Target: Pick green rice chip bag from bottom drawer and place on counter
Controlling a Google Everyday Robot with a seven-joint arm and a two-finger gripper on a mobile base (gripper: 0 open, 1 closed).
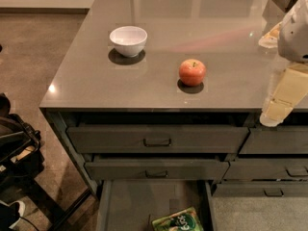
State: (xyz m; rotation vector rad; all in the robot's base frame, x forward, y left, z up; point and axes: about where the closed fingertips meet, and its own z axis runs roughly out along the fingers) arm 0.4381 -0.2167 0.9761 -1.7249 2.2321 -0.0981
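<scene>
The green rice chip bag [178, 221] lies on the floor of the open bottom drawer [137, 201], near its right side at the lower edge of the camera view. It is bright green with white lettering, and its lower part is cut off by the frame. The glossy grey-brown counter [159, 23] spans the top of the view above the dark grey drawers. My gripper [272, 114] hangs at the right edge, pointing down over the counter's front edge. It is well above and to the right of the bag and holds nothing that I can see.
A white bowl [128, 40] and a red apple [192, 71] stand on the counter. Two shallower handled drawers [157, 141] sit slightly open above the bottom drawer. More drawers [269, 170] are at the right. Dark objects [14, 148] stand on the floor at the left.
</scene>
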